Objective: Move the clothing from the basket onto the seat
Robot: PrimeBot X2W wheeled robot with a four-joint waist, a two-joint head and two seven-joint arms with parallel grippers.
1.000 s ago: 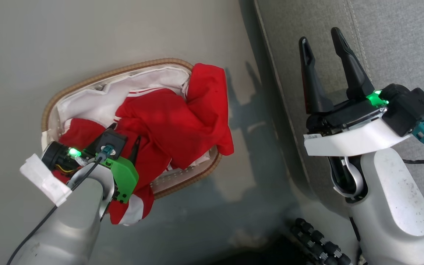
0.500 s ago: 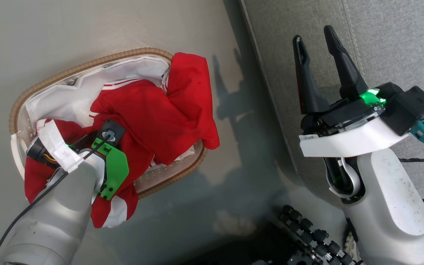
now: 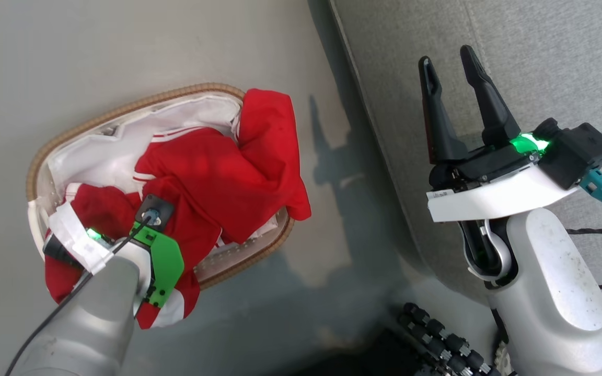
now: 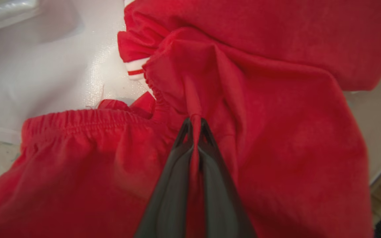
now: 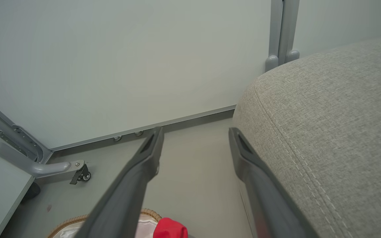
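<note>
Laundry run, grasp stage: a fold of the red clothing (image 3: 217, 183) is pinched between the almost closed jaws of the left gripper (image 4: 195, 123), and in the left wrist view the cloth is drawn into a taut ridge running away from the tips. The clothing is heaped in the basket (image 3: 196, 89), which is set on the floor (image 3: 123, 42) to the left of the seat (image 3: 541, 62). One flap is draped over the far right rim, another is hung over the near rim under the left arm, and the white liner (image 3: 97, 151) is bared at the far left. The right gripper (image 3: 446, 56) is held empty above the seat's left edge, its jaws spread wide. The pick is judged to be made and the lift not yet begun. A rise high enough for the trailing cloth to be cleared of the rim is called for next, followed by a carry to the right onto the seat. Since the pieces are tangled, more than one may be dragged along and the basket may be tugged. A second earlier, one dark finger was seen beside the left wrist above the pile; it is now hidden beneath the wrist in the head view. The heap and the right gripper's spread are little changed, and the shift of the whole picture is put down to the head camera.
</note>
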